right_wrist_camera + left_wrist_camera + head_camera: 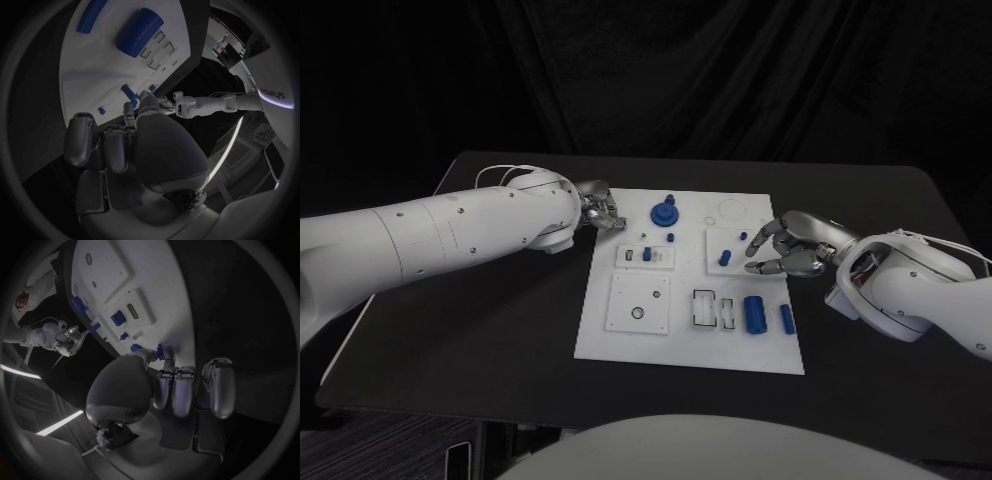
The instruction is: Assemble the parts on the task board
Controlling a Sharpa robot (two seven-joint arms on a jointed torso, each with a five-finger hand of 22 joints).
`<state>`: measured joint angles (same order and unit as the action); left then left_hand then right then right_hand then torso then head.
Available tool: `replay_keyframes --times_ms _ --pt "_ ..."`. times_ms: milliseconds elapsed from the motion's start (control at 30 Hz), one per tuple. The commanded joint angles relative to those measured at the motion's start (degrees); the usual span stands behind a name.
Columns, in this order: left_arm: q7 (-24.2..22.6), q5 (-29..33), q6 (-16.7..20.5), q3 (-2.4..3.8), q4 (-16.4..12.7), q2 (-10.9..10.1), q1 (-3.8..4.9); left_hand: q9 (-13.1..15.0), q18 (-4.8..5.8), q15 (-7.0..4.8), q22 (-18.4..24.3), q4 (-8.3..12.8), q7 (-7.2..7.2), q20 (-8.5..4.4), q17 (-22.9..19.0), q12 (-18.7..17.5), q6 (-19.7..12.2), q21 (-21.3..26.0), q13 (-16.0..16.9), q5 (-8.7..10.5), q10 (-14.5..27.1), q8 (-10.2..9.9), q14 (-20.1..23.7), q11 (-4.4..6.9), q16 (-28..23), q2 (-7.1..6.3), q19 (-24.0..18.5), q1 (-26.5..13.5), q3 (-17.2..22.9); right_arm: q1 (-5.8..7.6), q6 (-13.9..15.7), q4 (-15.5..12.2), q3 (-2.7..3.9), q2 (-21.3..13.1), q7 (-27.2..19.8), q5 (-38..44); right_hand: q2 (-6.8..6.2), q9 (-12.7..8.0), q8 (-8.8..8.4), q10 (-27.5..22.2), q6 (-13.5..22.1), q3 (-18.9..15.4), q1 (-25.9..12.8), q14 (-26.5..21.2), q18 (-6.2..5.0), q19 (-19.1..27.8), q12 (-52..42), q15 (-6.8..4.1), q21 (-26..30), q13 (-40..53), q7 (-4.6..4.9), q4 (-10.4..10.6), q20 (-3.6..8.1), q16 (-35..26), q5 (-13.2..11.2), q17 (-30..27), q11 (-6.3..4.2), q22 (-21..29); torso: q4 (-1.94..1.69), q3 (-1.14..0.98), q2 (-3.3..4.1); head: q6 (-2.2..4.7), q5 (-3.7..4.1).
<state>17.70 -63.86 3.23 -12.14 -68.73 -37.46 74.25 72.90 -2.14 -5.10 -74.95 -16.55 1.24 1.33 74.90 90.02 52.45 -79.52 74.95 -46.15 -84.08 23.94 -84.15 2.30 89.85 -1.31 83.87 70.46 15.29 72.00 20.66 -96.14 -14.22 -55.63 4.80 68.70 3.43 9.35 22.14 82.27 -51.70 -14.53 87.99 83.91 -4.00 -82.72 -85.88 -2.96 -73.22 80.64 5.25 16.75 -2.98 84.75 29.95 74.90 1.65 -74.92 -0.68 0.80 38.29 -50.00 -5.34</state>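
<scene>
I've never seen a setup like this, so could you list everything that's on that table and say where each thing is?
Black table: one, under everything.
White task board plate: one, middle of the table.
Round blue knob part: one, far end of the board.
Large blue cylinder part: one, near right of the board.
Slim blue bar part: one, beside the cylinder, at the right edge.
Smaller blue pieces: several, mid-board; exact count unclear.
Left hand: silver, at the board's far left edge, holding a small blue piece.
Right hand: silver, over the board's right side, fingers curled.
</scene>
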Motion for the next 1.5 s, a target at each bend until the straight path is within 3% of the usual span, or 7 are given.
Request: replay_keyframes --times_ms 33,133,267,600,700,867,1500 --pt "-0.9 0.1 2.0 0.05 -1.2 -0.7 -0.14 -0.1 -0.33 -0.41 -11.8 0.8 -0.26 -0.3 15.1 0.0 1.3 -0.2 15.1 0.66 -5.9 -0.1 -5.9 0.57 0.2 -1.32 0.9 0.0 2.5 -0.18 -0.3 0.0 0.02 -0.1 0.8 0.4 1.66 -0.1 -0.35 1.2 -0.3 -0.2 0.8 4.1 -0.08 -0.2 0.3 -0.4 0.3 -2.6 -0.12 -0.2 0.04 -0.1 0.2 5.7 -1.15 -8.7 0.0 -0.01 0.02 0.0 0.03" --pt "-0.9 0.3 3.0 0.05 -2.9 -2.0 -0.14 -0.3 -0.34 -0.51 -11.8 1.4 -0.35 -0.39 15.1 0.0 1.9 -0.2 15.1 1.83 -5.9 -0.5 -5.9 0.65 0.2 -2.3 0.9 -0.3 3.8 -0.22 -0.4 0.0 0.02 -0.1 0.8 0.4 1.66 -0.1 -0.35 1.2 -0.3 -0.2 0.8 4.1 -0.08 -0.2 0.3 -0.4 0.3 -2.6 -0.12 -0.2 0.04 -0.1 0.2 5.7 -1.15 -8.7 0.01 -0.02 0.02 0.0 -0.02" --pt "-0.8 4.6 4.3 0.06 -5.8 -4.2 -0.12 -1.0 -0.45 -0.56 -11.6 2.6 -0.46 -0.48 15.1 0.0 2.9 0.4 15.1 9.77 -5.9 -1.7 -5.9 0.73 0.2 -3.29 0.7 -1.0 5.2 -0.31 -0.4 0.0 0.02 -0.2 0.9 0.4 1.71 -0.1 -0.35 1.1 -0.3 -0.2 0.9 4.1 -0.11 -0.1 0.4 -0.4 0.5 -2.7 -0.12 -0.2 0.04 -0.1 0.3 5.7 -1.15 -8.6 0.03 -0.02 0.02 0.0 -0.05" --pt "-1.8 9.0 7.2 0.05 -13.2 -9.7 -0.09 -1.2 -0.53 -0.57 -11.5 2.9 -0.45 -0.49 15.1 0.0 3.0 0.7 15.1 10.85 -5.9 -2.0 -5.9 0.7 0.2 -3.4 0.5 -1.0 5.2 -0.49 -0.4 0.1 0.02 -0.3 1.1 0.4 1.8 -0.1 -0.32 1.1 -0.4 -0.1 1.0 4.1 -0.11 -0.2 0.4 -0.41 0.5 -2.7 -0.15 -0.2 0.05 -0.1 0.4 5.8 -1.16 -8.6 -0.04 -0.02 -0.01 0.0 0.01" --pt "-2.2 9.4 7.9 0.05 -15.1 -11.1 -0.09 -1.6 -0.61 -0.54 -11.4 2.9 -0.48 -0.43 15.1 0.0 3.6 1.1 15.1 16.91 -5.9 -2.5 -5.9 0.69 0.2 -3.04 0.4 -1.8 4.7 -0.52 -0.4 0.1 0.02 -0.3 1.2 0.4 1.8 -0.1 -0.32 1.1 -0.4 -0.1 1.0 4.1 -0.11 -0.2 0.4 -0.41 0.5 -2.7 -0.15 -0.2 0.05 -0.1 0.4 5.8 -1.16 -8.6 -0.03 -0.01 -0.01 0.0 0.09" --pt "-3.0 9.7 8.8 0.05 -17.0 -12.4 -0.1 -2.3 -0.71 -0.45 -11.2 3.1 -0.37 -0.37 15.1 0.0 4.0 1.6 15.1 21.61 -5.9 -3.4 -5.9 0.58 0.2 -2.53 0.1 -1.8 4.3 -0.57 -0.4 0.1 0.01 -0.3 1.3 0.4 1.84 -0.1 -0.29 1.1 -0.4 0.0 1.1 4.1 -0.11 -0.2 0.4 -0.42 0.5 -2.7 -0.17 -0.2 0.06 -0.1 0.4 5.7 -1.18 -8.7 -0.07 -0.04 -0.02 0.0 0.04" --pt "-6.0 3.8 12.8 0.04 -17.7 -11.7 -2.42 -2.7 -0.91 -0.34 -11.0 3.6 -0.27 -0.28 15.1 0.0 4.3 2.6 15.1 25.44 -5.9 -4.0 -5.9 0.47 0.2 -1.89 -0.3 -1.1 3.7 -0.63 -0.1 -0.5 0.01 -0.7 1.4 0.4 1.89 -0.1 -0.26 1.1 -0.5 0.0 1.2 4.1 -0.11 -0.2 0.4 -0.43 0.5 -2.7 -0.19 -0.3 0.07 -0.1 0.6 5.7 -1.2 -8.7 -0.05 0.07 0.23 0.0 0.06"
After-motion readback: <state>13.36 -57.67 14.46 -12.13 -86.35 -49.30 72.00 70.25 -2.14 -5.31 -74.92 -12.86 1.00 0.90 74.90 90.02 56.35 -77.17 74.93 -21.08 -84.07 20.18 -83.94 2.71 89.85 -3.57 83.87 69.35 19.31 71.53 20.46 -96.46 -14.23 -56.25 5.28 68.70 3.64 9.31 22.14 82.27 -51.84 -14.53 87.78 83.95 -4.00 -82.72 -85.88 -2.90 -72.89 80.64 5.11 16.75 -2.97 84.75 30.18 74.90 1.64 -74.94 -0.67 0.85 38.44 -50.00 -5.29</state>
